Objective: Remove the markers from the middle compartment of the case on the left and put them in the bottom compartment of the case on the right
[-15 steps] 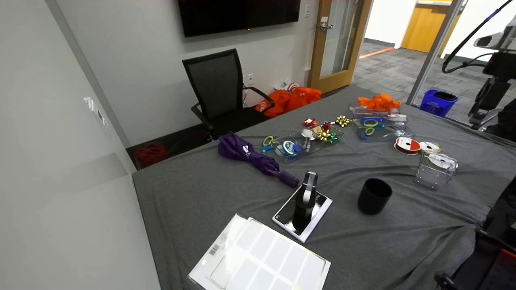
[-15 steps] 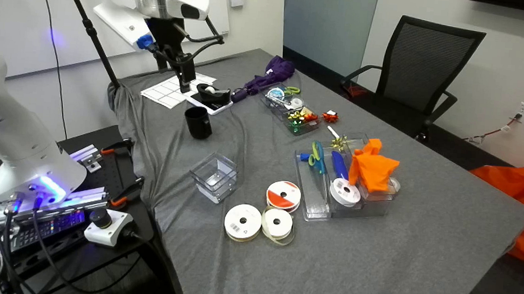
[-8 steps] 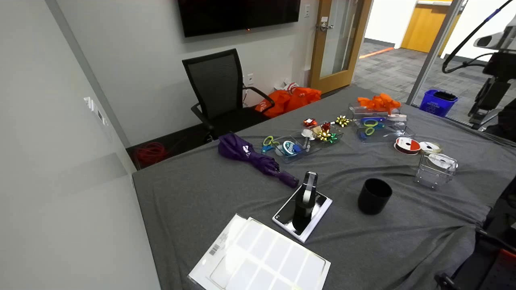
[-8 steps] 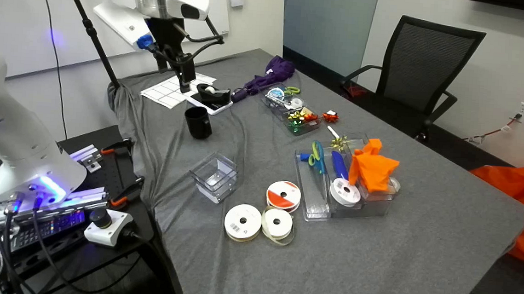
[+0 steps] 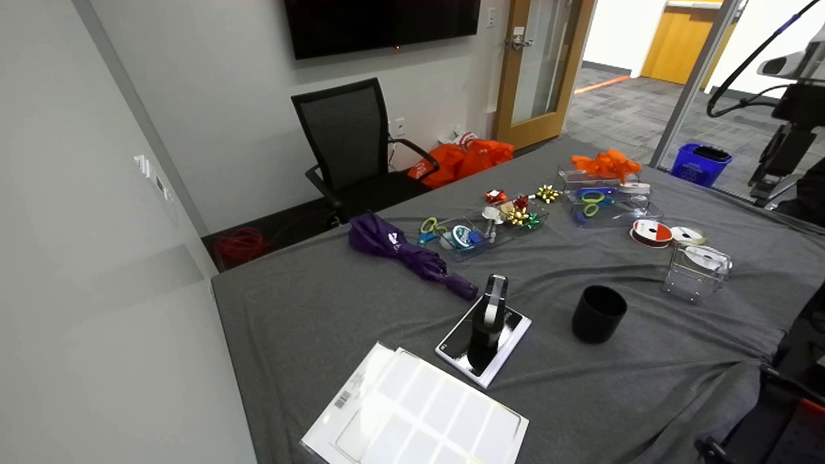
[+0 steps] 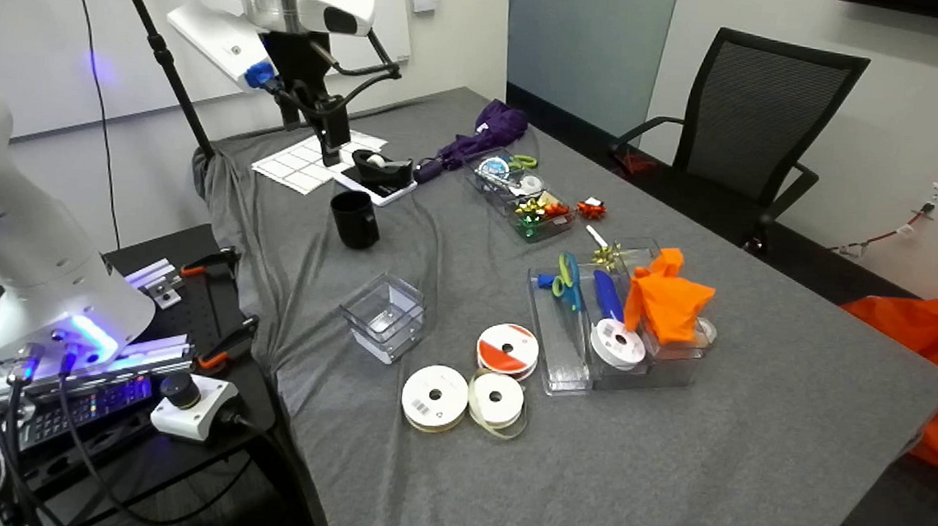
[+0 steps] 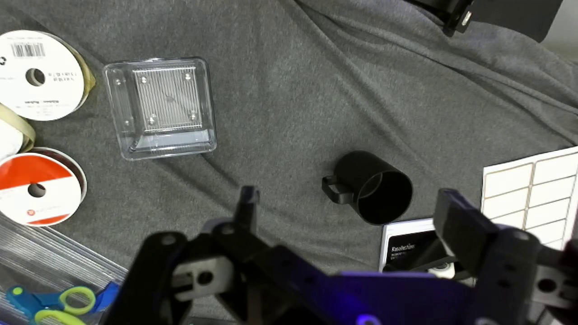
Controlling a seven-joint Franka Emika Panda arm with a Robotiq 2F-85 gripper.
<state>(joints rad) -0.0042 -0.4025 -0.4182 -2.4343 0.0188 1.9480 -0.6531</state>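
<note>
The black two-finger hand (image 7: 347, 194) stands wide above the grey-cloth-covered worktop (image 6: 712, 445). Bare, wrinkled cloth (image 7: 271, 113) separates the matte black cylindrical mug (image 7: 361, 174) from the square clear-plastic bin (image 7: 165, 106). Beyond, a clear oblong plastic case (image 6: 554, 231) and a clear compartmented plastic case (image 6: 559, 335) sit inside the worktop edge. Markers: not discernible.

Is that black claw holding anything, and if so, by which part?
Nothing is held: the black two-fingered gripper stands open, clear of the black cylindrical mug.
</note>
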